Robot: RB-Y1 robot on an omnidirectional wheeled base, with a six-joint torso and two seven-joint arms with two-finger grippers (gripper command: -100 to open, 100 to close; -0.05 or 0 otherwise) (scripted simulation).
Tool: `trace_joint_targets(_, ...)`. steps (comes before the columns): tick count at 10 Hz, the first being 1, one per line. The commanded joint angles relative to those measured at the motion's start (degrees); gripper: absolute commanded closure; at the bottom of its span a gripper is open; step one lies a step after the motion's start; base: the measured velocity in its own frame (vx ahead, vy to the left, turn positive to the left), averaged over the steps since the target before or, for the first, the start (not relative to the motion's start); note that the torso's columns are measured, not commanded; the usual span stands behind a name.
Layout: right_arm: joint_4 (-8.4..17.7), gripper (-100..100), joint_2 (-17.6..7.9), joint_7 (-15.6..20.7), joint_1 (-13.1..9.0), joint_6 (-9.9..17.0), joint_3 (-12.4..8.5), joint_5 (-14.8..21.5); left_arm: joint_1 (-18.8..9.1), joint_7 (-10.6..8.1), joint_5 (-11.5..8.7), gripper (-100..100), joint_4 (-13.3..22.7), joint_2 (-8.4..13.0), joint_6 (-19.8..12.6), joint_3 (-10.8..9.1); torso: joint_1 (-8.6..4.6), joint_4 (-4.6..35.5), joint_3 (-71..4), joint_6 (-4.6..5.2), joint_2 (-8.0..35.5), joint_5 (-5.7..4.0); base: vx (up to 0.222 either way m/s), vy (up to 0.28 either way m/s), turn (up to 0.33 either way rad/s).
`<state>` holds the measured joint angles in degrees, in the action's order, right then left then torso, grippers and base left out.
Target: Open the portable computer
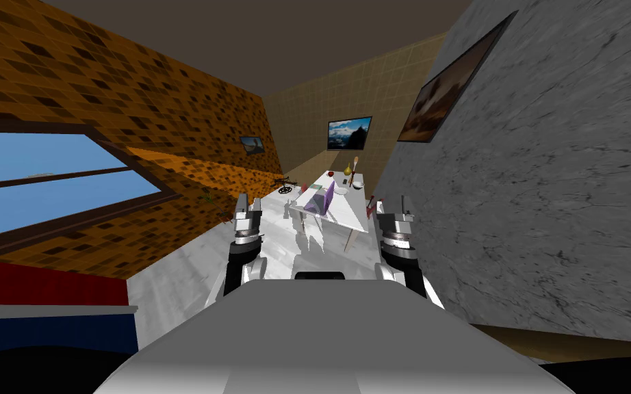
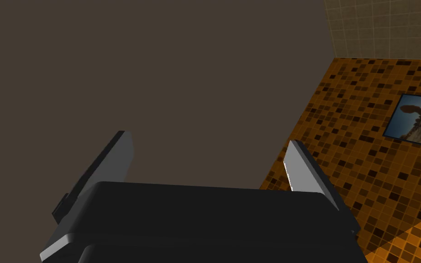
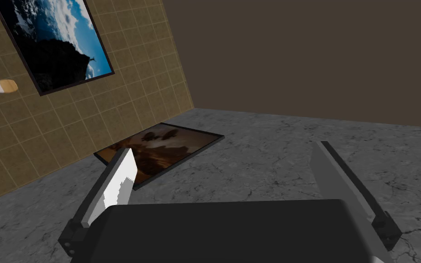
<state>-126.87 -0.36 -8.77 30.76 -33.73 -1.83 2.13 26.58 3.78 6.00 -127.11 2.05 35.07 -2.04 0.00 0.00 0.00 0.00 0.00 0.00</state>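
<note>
Left pincer [image 2: 208,139], right pincer [image 3: 223,149] agape; distant laptop [image 1: 321,201] tiny, indistinct.

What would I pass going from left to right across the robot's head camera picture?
Window → left gripper → purple laptop on the white table → right gripper → large framed picture.

Black forearms [image 1: 233,272], ribbed silver wrists [image 1: 246,237] — grey blade fingers [image 2: 119,157], dark boxes [image 2: 205,217].

no readable text, no labels, no brands, no numbers, no signs anywhere
</note>
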Motion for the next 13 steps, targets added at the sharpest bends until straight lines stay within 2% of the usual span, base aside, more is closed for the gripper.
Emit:
trace_joint_targets(1,0.0,0,0.0,0.0,0.0,0.0,0.0,0.0,0.0,0.00,0.0,0,0.0,0.0,0.0,0.00,0.00,2.3,-4.7,0.00,2.3,0.00,0.000,0.000,0.000)
trace_joint_targets(9,0.0,0,0.0,0.0,0.0,0.0,0.0,0.0,0.0,0.00,0.0,0,0.0,0.0,0.0,0.00,0.00,35.4,-70.7,0.00,35.4,0.00,0.000,0.000,0.000)
trace_joint_targets(10,0.2,-100,-1.9,0.4,-0.1,0.2,-0.2,0.4,0.0,0.00,0.0,0,0.0,0.0,0.0,0.00,0.00,39.6,-79.2,0.00,39.6,0.00,0.017,0.020,-0.012)
trace_joint_targets(11,0.4,-100,-3.2,0.7,-0.1,0.5,-0.4,0.8,0.0,0.00,0.0,0,0.0,0.0,0.0,0.00,0.05,41.5,-83.2,0.00,41.5,0.01,0.033,0.037,-0.030)
trace_joint_targets(13,0.9,-100,-5.8,1.7,-0.3,1.1,-1.1,2.0,0.0,0.00,0.0,0,0.0,0.0,0.0,0.01,0.11,42.2,-84.6,0.00,42.1,0.03,0.050,0.065,-0.028)
